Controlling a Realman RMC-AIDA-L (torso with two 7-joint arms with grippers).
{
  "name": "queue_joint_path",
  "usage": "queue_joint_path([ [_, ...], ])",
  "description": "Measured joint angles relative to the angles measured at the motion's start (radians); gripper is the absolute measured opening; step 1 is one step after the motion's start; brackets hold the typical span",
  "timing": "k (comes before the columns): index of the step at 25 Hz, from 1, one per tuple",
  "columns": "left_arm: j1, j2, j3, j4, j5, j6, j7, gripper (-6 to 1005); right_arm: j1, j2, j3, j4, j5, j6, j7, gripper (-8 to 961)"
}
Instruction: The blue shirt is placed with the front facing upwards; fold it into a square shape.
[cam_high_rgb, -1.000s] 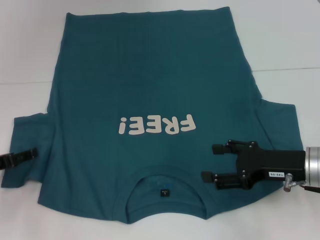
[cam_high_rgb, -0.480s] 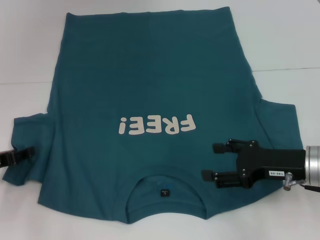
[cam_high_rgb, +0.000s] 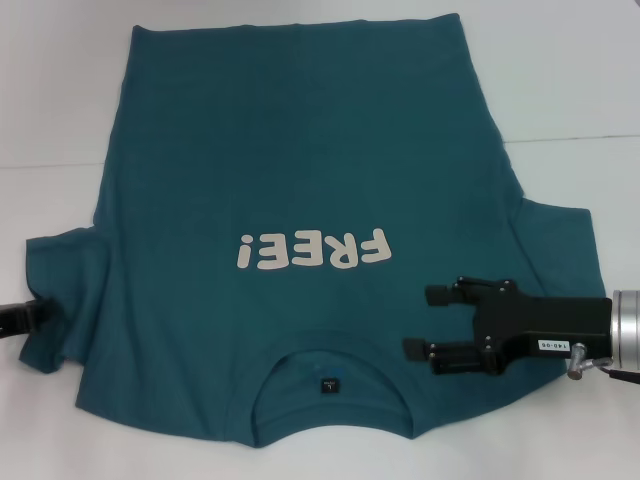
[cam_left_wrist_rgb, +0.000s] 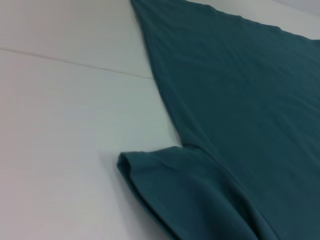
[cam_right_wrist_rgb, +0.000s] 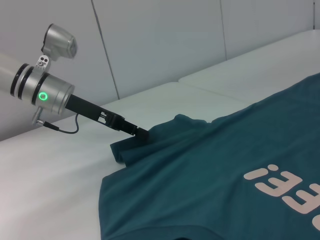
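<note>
White table (cam_high_rgb: 580, 80) fills your head view. Blue shirt (cam_high_rgb: 300, 170) spread across centre, print up, collar at bottom edge. Right gripper (cam_high_rgb: 418, 322) at lower right, fingers spread apart over shirt's shoulder. Left gripper (cam_high_rgb: 38, 308) at left edge, closing on bunched sleeve, as you see at right wrist view's centre left.

Bright, even overhead light washes the white tabletop (cam_high_rgb: 580, 80) nearly to glare. The dark teal-blue cotton T-shirt (cam_high_rgb: 300, 140) casts only thin soft shadows at its edges. The left wrist view is soft, slightly blurred throughout.
</note>
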Motion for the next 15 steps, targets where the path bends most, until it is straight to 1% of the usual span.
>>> queue_joint_path([
  [4,0.001,-0.001,0.002,0.004,0.000,-0.012,-0.001,192,-0.001,0.000,0.000,-0.001,0.001,0.000,0.017,929],
  [10,-0.001,0.000,0.005,0.010,0.000,-0.014,0.000,32,-0.001,0.000,0.002,-0.002,0.004,-0.002,0.024,930],
  [13,0.005,-0.003,0.005,0.035,0.000,-0.013,-0.005,32,-0.001,0.000,0.002,-0.004,0.004,-0.002,0.025,930],
  [15,0.016,-0.009,0.004,0.064,0.000,-0.007,-0.010,32,-0.002,0.000,0.002,-0.005,0.004,-0.002,0.026,930],
])
